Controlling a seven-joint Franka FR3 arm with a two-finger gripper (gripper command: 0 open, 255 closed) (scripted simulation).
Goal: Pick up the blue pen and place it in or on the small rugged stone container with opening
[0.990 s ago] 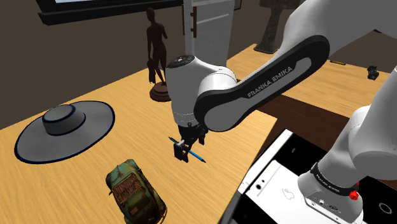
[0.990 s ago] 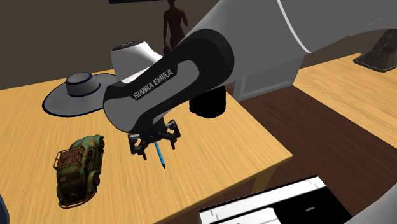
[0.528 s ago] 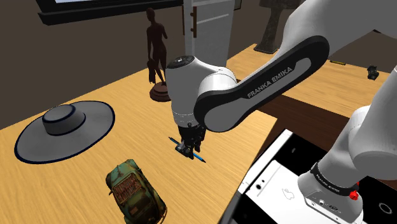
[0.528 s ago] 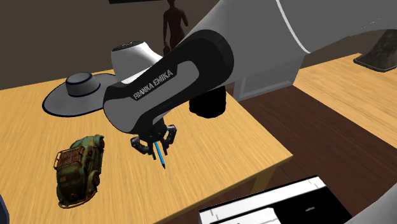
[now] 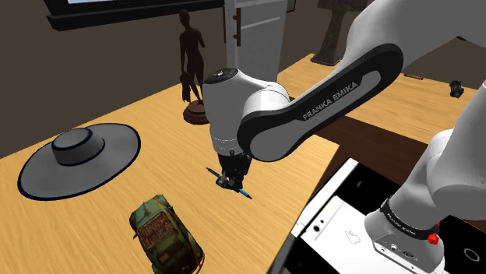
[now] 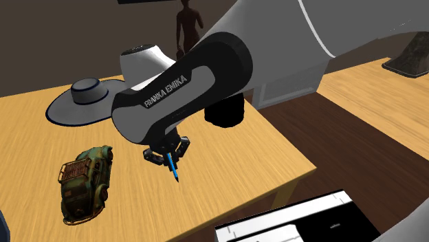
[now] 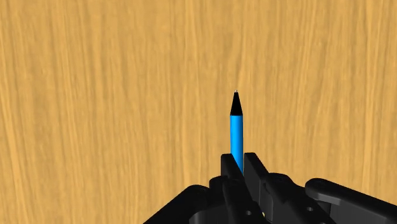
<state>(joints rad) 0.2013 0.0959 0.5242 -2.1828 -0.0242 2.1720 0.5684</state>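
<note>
The blue pen [image 5: 244,191] with a black tip lies on the wooden tabletop [image 5: 148,117] near its front edge. My black gripper [image 5: 228,181] reaches down over it, its fingers shut on the pen's barrel. In the wrist view the pen [image 7: 236,130] sticks out past the clasping gripper [image 7: 241,167]. In the second exterior view the gripper [image 6: 168,158] holds the pen [image 6: 175,172] with the tip pointing at the table edge. A dark, rounded container [image 6: 225,113] stands behind the arm, partly hidden by it.
A grey wide-brimmed hat [image 5: 78,156] lies toward the shoulder view's left. A rusty green toy car [image 5: 165,235] sits close to the gripper. A dark figurine [image 5: 189,66] stands at the back. The stand [image 5: 366,226] lies beyond the table edge.
The fingers stood apart around the pen a second ago and have closed onto its barrel. The arm and pen have stayed in place.
</note>
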